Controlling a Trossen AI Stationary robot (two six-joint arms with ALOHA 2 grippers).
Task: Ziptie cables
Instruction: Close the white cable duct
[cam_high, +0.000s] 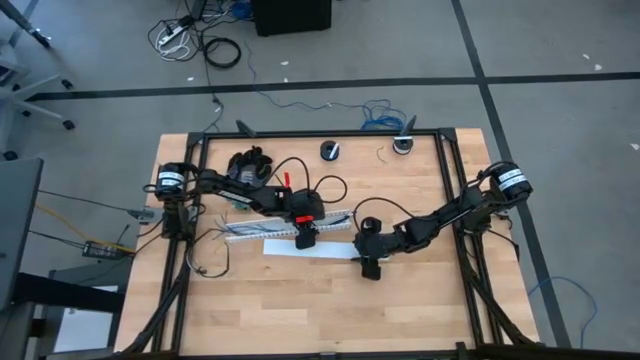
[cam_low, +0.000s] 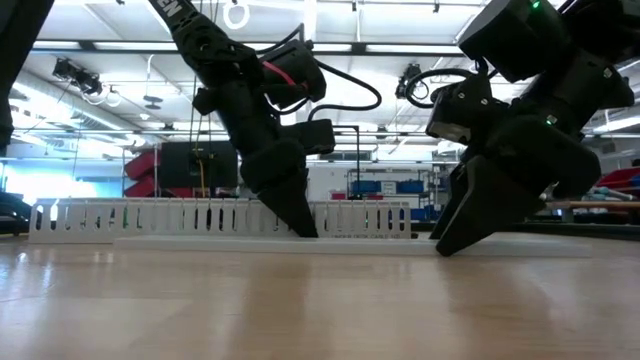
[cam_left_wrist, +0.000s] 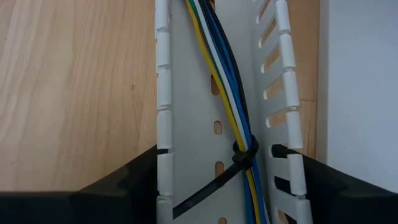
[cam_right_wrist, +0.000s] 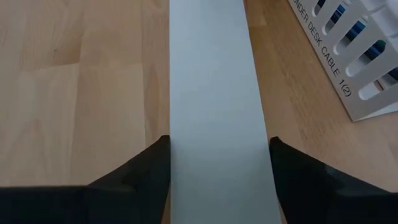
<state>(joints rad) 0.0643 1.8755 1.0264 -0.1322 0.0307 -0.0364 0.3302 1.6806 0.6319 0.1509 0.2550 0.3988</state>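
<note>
A white slotted duct (cam_high: 290, 228) lies along the table's middle. The cables (cam_left_wrist: 227, 93), a bundle of yellow, white, blue and dark wires, run inside it. A black zip tie (cam_left_wrist: 244, 155) is looped around them, and its tail trails across the duct floor. My left gripper (cam_left_wrist: 214, 152) straddles the duct at the tie, shut on its walls. A flat white cover strip (cam_right_wrist: 214, 93) lies on the table just in front of the duct. My right gripper (cam_right_wrist: 219, 142) is at the strip's right end, one finger on each long edge. My left gripper pinches the duct across its width, one fingertip (cam_left_wrist: 152, 152) on each slotted side wall (cam_left_wrist: 163, 134). It comes slanting down from above, fingers across the duct. The duct rests flat on the table. My right gripper has the cover strip's two long edges (cam_right_wrist: 173, 134) between its fingertips (cam_right_wrist: 163, 146), near the strip's right end. The fingers slant down and lie across the strip, which rests flat on the table.
A dark clump (cam_high: 250, 165) and two small round items (cam_high: 330, 150) (cam_high: 403, 145) sit near the table's far edge. Black frame rails (cam_high: 450, 170) border the table. Bare wood (cam_high: 330, 310) stretches toward the near edge.
</note>
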